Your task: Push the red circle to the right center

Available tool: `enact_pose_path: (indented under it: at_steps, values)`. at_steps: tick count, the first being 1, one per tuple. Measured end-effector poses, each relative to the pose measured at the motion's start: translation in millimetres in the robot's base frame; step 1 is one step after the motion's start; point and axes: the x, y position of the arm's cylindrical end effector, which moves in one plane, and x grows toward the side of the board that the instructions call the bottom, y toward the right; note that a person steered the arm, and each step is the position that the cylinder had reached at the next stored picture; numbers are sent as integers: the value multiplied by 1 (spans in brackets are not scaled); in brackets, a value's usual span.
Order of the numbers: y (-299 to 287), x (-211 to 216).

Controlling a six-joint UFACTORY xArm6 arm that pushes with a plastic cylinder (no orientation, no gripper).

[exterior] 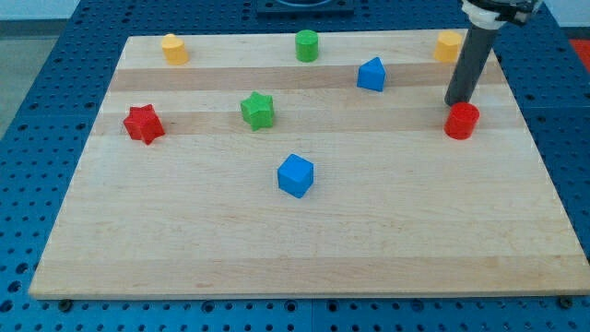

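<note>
My tip just above red circle, board's right.

Dark rod vertical, my tip down at table height

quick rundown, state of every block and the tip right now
red circle: upright, near the view's right edge, my tip beside it
my tip: just above-left of the red circle
red star: flat, view's left
green star: flat, left of centre
green cylinder: upright, top edge
blue cube: centre
blue block: upper right
yellow block: top left
orange block: top right, partly behind the rod
</note>
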Motion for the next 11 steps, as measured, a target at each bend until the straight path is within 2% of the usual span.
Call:
enact_pose_path:
  at_steps: [2, 3, 5, 11]
  values:
    - [-60, 2]
    - [-69, 20]
    - [-69, 43]
    - [-33, 44]
